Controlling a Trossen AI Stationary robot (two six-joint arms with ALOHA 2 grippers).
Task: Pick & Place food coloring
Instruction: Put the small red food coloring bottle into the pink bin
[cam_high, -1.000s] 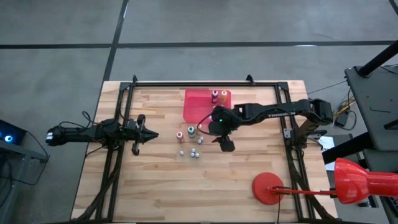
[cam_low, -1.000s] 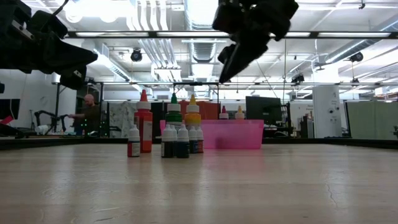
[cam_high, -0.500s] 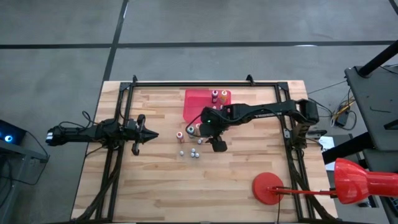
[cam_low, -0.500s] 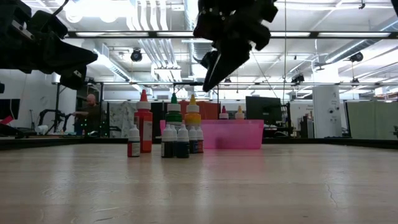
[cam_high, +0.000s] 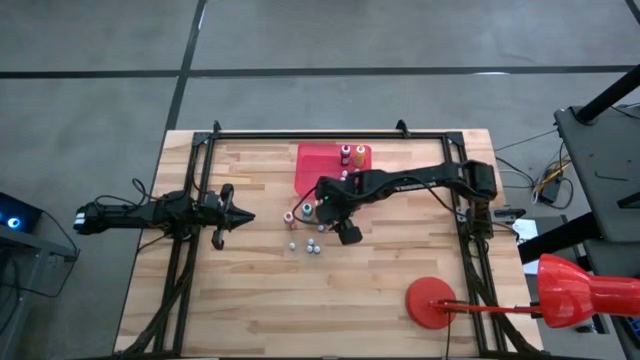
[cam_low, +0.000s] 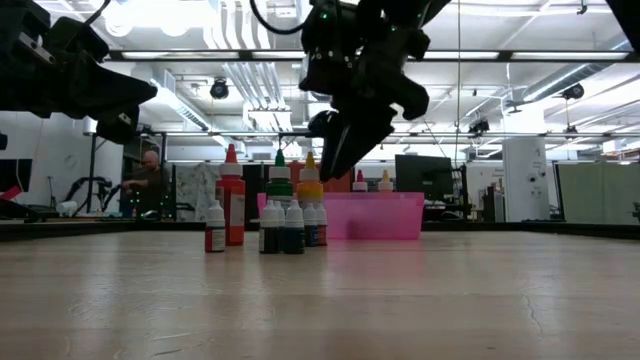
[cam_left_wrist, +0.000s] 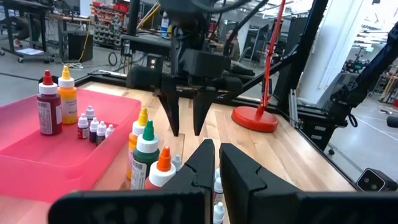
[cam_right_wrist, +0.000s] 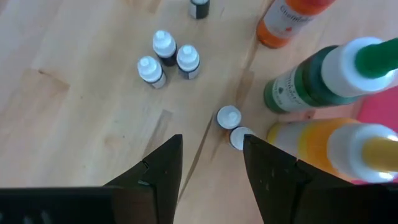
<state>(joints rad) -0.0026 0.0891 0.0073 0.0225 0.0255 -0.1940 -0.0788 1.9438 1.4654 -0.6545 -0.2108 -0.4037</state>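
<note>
On the table's left side the left gripper (cam_high: 243, 216) waits with its fingers pressed together and nothing between them, well apart from the bottles. Toward the middle, loose food coloring stands on the bare wooden table (cam_high: 250, 290): a red-capped orange bottle (cam_low: 231, 195), a green bottle (cam_low: 279, 178) and a yellow bottle (cam_low: 311, 181), with a cluster of small white-capped bottles (cam_high: 313, 247) just in front of them. Over this group hangs the right gripper (cam_low: 335, 160), its fingers partly open and holding nothing; its wrist view looks down on two small bottles (cam_right_wrist: 234, 127) that stand close by the gap between the fingers, so a pick of one of them looks to be the step in hand, though not yet made. Farther back sits the red tray (cam_high: 312, 172), which already holds two taller bottles (cam_high: 352, 153) and a few small ones (cam_left_wrist: 93, 126) at its far end. By that count, a part of the job is done, and most bottles are left on the wood.
</note>
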